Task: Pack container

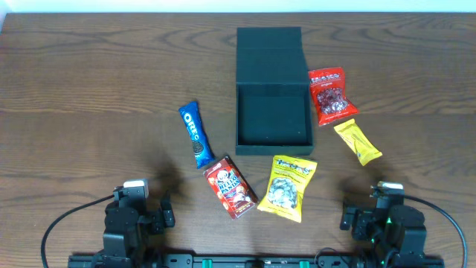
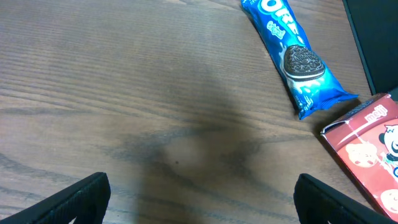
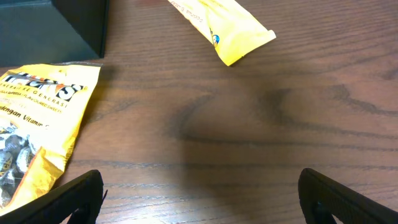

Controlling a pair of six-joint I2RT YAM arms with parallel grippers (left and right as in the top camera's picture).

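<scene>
Container (image 1: 273, 115) sits mid-counter, lid flap folded back toward the far edge, cavity facing up and empty. Five snacks lie loose on the counter (image 1: 89, 89):
- Oreo pack (image 1: 195, 134) to its left
- panda box (image 1: 230, 187) and nut bag (image 1: 288, 187) just in front
- red bag (image 1: 329, 95) at its right wall, contact uncertain
- yellow packet (image 1: 358, 141) near that bag

Nothing is packed yet.

Left fingers (image 2: 81, 202) are spread wide with nothing between them, and right fingers (image 3: 74, 199) likewise. Both arms are low at the near edge, apart from every item.

Judgement: the step in hand is the first pick. The next move calls for a reach forward, then a descent with fingers straddling a pack's narrow width. The panda box or Oreo pack looks nearest for the left arm, the nut bag or yellow packet for the right.

Hard to see: the wrist views cut off the panda box, nut bag and yellow packet, and the container shows there only as dark edges. The yellow packet's print is unreadable. Overhead shows the fingers only small.
</scene>
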